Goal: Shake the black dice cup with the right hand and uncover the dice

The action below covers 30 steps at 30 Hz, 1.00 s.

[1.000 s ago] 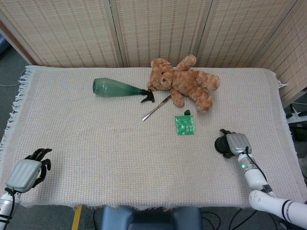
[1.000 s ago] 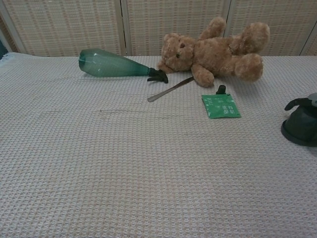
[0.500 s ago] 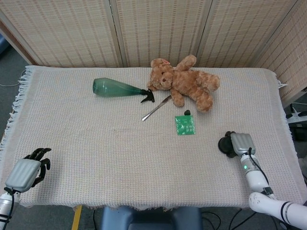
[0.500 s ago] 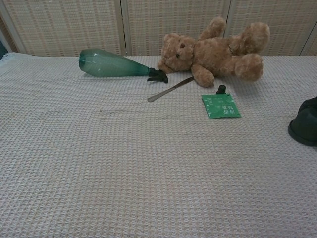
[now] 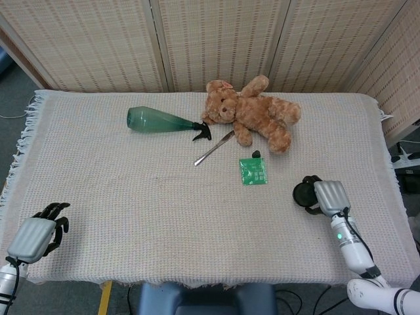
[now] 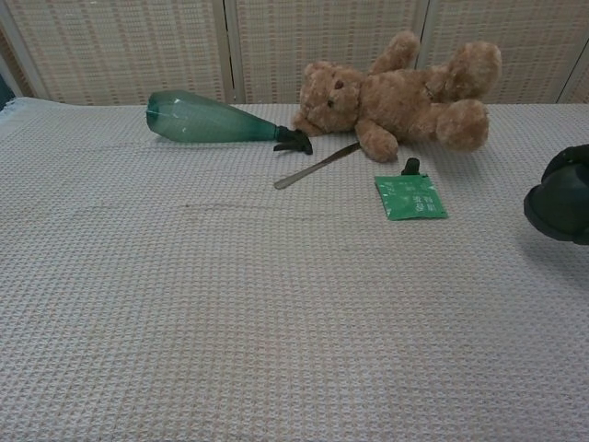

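gripping the dice cup (image 5: 304,194) near table's (image 5: 197,216) right edge.

Silver-grey plated back on the left hand (image 5: 36,235), with black fingers (image 5: 58,211). Same grey shell on the right hand (image 5: 326,196), joined to a slim white forearm (image 5: 351,244) with a small green light and black cable.

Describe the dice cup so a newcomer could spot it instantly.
Start at the teddy bear at the table's far middle and come toward the near right edge, past the green packet. There the right hand grips the dice cup: the only dark, round cup, and the only item held.
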Available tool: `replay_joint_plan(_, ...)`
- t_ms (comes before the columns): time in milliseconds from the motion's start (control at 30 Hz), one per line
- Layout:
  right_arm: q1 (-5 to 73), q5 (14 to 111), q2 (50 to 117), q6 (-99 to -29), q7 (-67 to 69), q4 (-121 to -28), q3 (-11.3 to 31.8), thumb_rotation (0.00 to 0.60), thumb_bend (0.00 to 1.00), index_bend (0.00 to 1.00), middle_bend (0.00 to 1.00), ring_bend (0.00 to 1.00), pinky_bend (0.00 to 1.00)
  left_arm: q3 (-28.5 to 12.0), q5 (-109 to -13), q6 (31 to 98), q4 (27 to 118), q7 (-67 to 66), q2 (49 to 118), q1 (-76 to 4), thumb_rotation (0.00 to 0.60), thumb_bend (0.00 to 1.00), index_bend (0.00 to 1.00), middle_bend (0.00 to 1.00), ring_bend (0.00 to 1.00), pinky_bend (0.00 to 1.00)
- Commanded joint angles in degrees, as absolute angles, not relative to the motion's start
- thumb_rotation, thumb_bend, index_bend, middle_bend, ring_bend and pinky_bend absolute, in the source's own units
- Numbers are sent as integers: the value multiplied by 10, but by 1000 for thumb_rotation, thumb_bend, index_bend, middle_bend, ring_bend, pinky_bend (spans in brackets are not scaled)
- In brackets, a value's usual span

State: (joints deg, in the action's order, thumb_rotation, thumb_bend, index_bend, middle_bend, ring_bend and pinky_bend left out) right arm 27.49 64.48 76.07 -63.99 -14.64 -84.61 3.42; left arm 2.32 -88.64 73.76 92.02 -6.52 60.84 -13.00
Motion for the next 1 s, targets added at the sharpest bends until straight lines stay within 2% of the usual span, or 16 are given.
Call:
replay_joint_plan(33, 229, 821, 737, -744, 9, -855, 2, 600, 92, 488, 436, 542, 601, 23, -886, 737, 921, -67, 609, -130, 600, 766, 569, 171, 143, 435)
replay_joint_plan(133, 219, 882, 737, -780, 57, -834, -12, 600, 92, 492, 437, 542, 601, 23, -885, 735, 921, -70, 610, -130, 600, 765, 569, 171, 143, 435)
replay_joint_plan(233, 213, 882, 737, -778, 47, -827, -14, 600, 93, 496, 439, 546, 606, 24, -885, 734, 922, -71, 610, -131, 600, 765, 568, 171, 143, 434)
replay_joint_plan(400, 213, 739, 702, -703, -134, -903, 13, 600, 92, 498, 440, 552, 614, 23, -885, 737, 922, -68, 608, -130, 600, 764, 569, 171, 143, 435)
replay_joint_plan(567, 225, 596, 701, -687, -294, -947, 45, 600, 92, 498, 441, 554, 616, 23, -884, 735, 922, -67, 609, -130, 600, 765, 568, 171, 143, 435)
replay_joint_plan(667, 235, 553, 709, -681, -329, -951, 55, 600, 92, 498, 441, 554, 616, 24, -885, 734, 922, -69, 609, -131, 600, 764, 569, 171, 143, 435)
replay_joint_plan(733, 236, 566, 714, -677, -310, -947, 58, 600, 92, 498, 441, 554, 616, 24, -885, 734, 922, -69, 609, -131, 600, 764, 569, 171, 143, 435)
replay_joint_plan(867, 225, 686, 729, -695, -190, -912, 50, 600, 92, 497, 441, 554, 618, 23, -884, 735, 922, -69, 609, -130, 600, 764, 569, 171, 143, 435)
replay_joint_plan(1000, 213, 843, 764, -774, -30, -832, 33, 600, 91, 492, 441, 554, 618, 23, -884, 736, 922, -69, 609, -130, 600, 765, 568, 171, 143, 435)
